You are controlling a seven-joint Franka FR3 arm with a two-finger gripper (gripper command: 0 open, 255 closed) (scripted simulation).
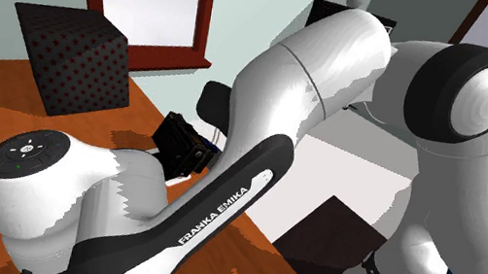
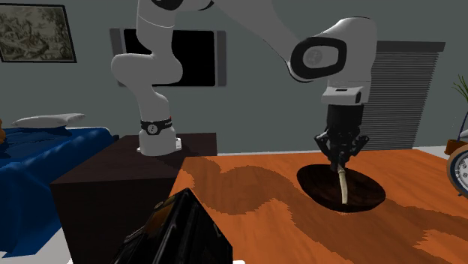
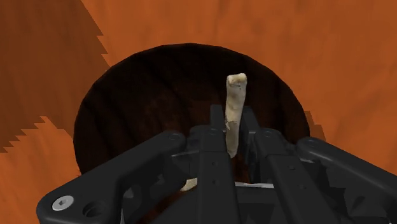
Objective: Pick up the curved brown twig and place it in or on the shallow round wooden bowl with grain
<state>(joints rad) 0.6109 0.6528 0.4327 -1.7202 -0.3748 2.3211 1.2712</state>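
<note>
The pale, slightly curved twig is clasped between the closed fingers of the end effector, and its long end is pointed straight down from them. It is judged to be held upright so that it can be let go into the shallow dark wooden bowl, which lies directly beneath on the orange-brown counter. The arm is bent over the bowl, with the wrist aimed vertically downward.
</note>
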